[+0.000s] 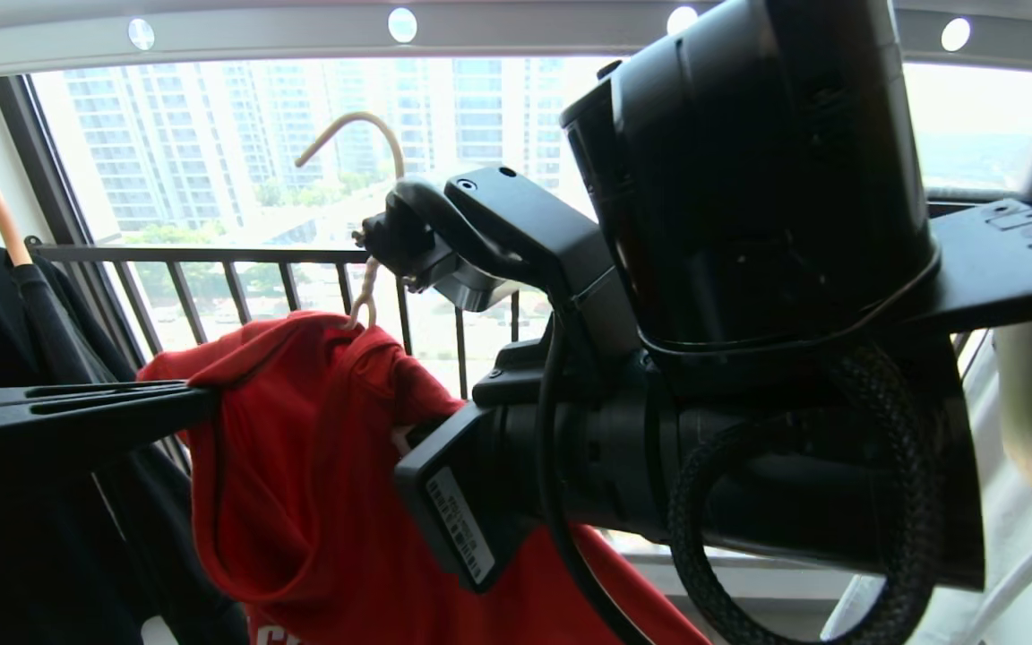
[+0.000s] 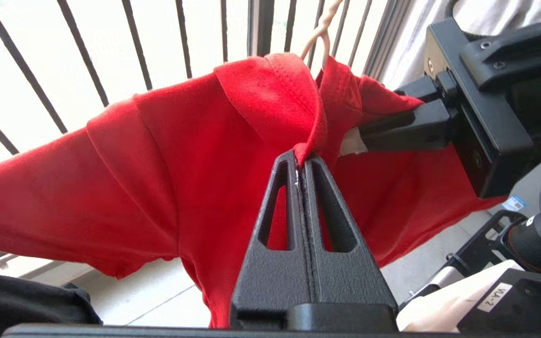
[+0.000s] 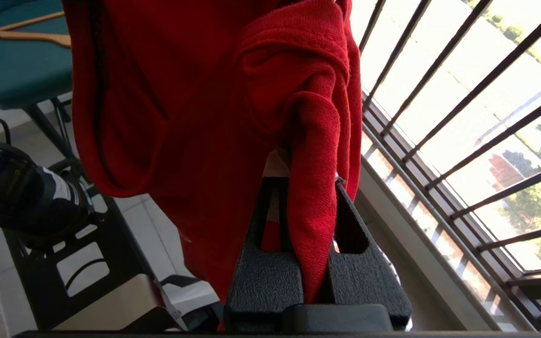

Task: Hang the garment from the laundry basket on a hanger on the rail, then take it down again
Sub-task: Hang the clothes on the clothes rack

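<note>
The red garment [image 1: 301,466] is draped on the cream wire hanger [image 1: 364,291], whose twisted neck rises from the collar. The hanger's hook [image 1: 350,124] is in the air below the grey rail [image 1: 516,31] and does not touch it. My left gripper [image 1: 210,401] comes in from the left and is shut on the collar edge [image 2: 301,159]. My right gripper [image 3: 305,183] is shut on a thick fold of the garment [image 3: 313,141] beside the white neck label [image 2: 351,142]. The right arm [image 1: 749,269] fills the foreground. The laundry basket is out of view.
A black garment [image 1: 5,376] hangs at the left on a wooden hanger. The dark barred window railing [image 1: 238,255] runs behind the garment. White fabric [image 1: 1027,573] hangs at the right. A teal chair [image 3: 21,70] holds a wooden hanger [image 3: 26,33].
</note>
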Robot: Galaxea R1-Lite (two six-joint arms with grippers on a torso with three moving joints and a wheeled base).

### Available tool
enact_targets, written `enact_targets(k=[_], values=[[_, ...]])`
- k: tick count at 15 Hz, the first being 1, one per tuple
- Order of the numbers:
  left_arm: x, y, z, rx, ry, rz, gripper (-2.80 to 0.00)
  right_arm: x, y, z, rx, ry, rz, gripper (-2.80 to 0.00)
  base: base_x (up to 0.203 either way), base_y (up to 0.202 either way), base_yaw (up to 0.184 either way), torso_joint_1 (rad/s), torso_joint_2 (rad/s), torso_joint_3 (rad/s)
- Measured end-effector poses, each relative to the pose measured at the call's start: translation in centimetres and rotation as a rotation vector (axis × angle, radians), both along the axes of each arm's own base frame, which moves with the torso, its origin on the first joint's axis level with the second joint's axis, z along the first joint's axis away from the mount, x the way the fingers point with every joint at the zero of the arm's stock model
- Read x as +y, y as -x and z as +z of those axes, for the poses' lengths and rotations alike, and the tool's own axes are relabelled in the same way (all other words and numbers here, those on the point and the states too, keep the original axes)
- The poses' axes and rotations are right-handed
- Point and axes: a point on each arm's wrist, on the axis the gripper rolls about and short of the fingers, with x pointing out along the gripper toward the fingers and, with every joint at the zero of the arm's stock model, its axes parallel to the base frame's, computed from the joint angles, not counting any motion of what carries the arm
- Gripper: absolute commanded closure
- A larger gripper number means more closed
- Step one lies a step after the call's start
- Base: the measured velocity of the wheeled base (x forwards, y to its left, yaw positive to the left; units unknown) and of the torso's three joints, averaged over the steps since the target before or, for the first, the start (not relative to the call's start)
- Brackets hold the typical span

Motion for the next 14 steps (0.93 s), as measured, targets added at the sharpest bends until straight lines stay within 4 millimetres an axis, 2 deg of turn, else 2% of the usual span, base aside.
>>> enact_targets(k=[4, 8, 9, 14], values=[[-0.5, -0.5, 0.4, -0.058, 0.074, 0.016, 0.00, 0.8, 0.7, -0.5, 0.007, 0.011, 0.027, 0.00, 0.000, 0.000, 0.000, 0.000, 0.00, 0.000], [-0.9, -0.8, 0.0, -0.049, 0.069, 0.010, 0.00, 1.2, 0.7, -0.6, 0.009, 0.012, 0.032, 0.00, 0.000, 0.000, 0.000, 0.000, 0.00, 0.000], [-0.9, -0.9, -0.1, -0.048, 0.068, 0.010, -2.80, 1.2, 0.7, -0.6, 0.007, 0.010, 0.032, 0.00, 0.000, 0.000, 0.000, 0.000, 0.00, 0.000], [-0.7, -0.7, 0.0, -0.052, 0.062, 0.008, -2.80, 0.6, 0.8, 0.0, 0.006, -0.006, 0.019, 0.00, 0.000, 0.000, 0.000, 0.000, 0.00, 0.000]])
